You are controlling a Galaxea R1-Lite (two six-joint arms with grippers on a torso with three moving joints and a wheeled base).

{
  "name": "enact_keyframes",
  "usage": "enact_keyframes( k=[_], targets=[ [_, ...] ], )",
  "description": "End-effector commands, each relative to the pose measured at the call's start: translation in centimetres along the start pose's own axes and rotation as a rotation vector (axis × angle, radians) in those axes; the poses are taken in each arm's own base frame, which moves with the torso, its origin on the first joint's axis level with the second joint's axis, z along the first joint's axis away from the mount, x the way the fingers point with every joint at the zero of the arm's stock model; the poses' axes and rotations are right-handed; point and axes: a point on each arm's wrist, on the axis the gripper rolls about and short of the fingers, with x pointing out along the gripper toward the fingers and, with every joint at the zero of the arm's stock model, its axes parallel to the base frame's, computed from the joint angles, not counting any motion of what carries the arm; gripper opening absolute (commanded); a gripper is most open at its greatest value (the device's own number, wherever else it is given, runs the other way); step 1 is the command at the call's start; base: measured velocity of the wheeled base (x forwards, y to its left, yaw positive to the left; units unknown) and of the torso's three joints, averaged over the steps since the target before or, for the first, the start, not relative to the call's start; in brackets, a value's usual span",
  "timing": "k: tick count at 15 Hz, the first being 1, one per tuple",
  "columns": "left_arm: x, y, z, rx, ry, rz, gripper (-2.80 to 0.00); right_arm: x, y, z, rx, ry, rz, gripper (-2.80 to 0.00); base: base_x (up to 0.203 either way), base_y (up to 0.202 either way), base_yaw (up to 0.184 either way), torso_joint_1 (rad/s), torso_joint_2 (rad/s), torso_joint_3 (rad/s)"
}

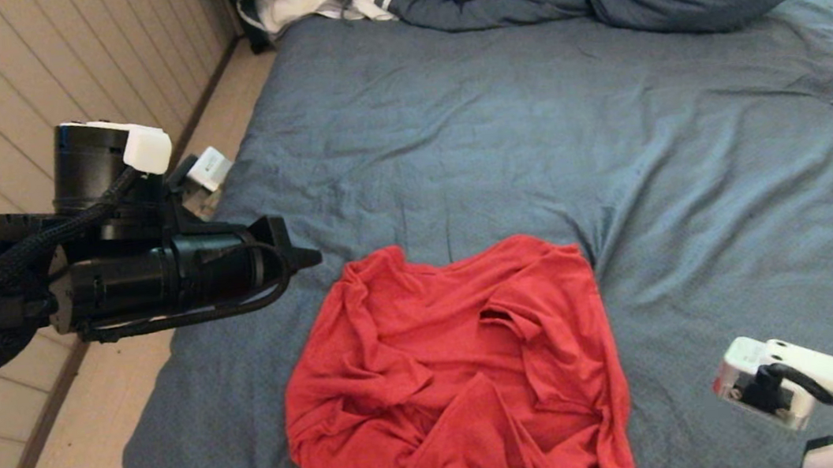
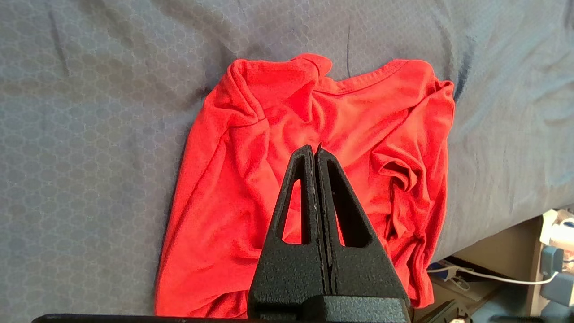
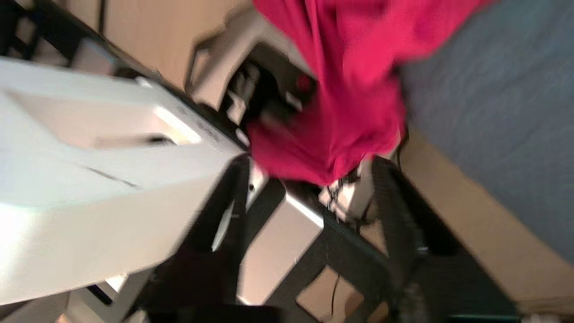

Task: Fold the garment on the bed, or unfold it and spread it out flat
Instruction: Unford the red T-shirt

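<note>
slate-blue bed [image 1: 695, 176], crumpled garment [image 1: 449, 373] bottom-cropped

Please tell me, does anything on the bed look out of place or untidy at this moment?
Yes. The garment lies crumpled near the front edge of the bed, with one part hanging over that edge. It is bunched and creased, neither folded nor flat. The left gripper, shut, hovers above it, holding nothing.

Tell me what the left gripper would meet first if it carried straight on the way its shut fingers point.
Probably the red T-shirt. In the left wrist view the left gripper, fingers shut together, aims at the crumpled middle of the shirt lying on the bed. How far above the cloth it hovers is unclear.
</note>
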Motion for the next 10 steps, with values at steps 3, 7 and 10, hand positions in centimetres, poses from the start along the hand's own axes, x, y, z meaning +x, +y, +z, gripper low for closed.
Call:
enact_keyframes(
  k=[3,7,10],
  targets=[
    [0.2,-0.5,1.1,0.008,-0.032,-0.015,-2.80,-2.8,-0.3,5.1,0.040,-0.204,-0.039,0.00,0.000,0.000,0.000,0.000,0.00,0.000],
    [1.7,-1.0,2.7,0.006,-0.015,-0.003,-2.80,-2.0,-2.3,11.2,0.063,-0.280,-0.132,-2.80,0.000,0.000,0.000,0.000,0.00,0.000],
    [3.6,-0.8,2.9,0.005,0.030,0.012,-2.80,-0.6,-2.7,14.5,0.053,-0.293,-0.141,-2.80,0.000,0.000,0.000,0.000,0.00,0.000]
  ],
)
